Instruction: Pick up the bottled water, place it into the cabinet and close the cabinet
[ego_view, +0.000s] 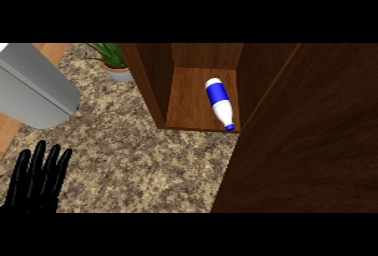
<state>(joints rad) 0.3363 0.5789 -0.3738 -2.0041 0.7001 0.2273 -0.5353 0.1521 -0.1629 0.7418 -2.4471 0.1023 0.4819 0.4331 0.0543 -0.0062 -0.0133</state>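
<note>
Wooden cabinet door (310, 145) swung across right | bottled water (219, 102) lying inside | left robot hand (37, 177) released

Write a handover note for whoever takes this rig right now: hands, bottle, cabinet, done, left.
Left hand: open, fingers straight, resting at lower left, holding nothing.
Right hand: not in view.
Bottled water: lying on its side on the cabinet floor, cap toward the front edge.
Cabinet door: open, filling the view's right side.
Done: bottle is inside.
Left: swing the door shut; the cap sits near the edge, so check it clears.
</note>
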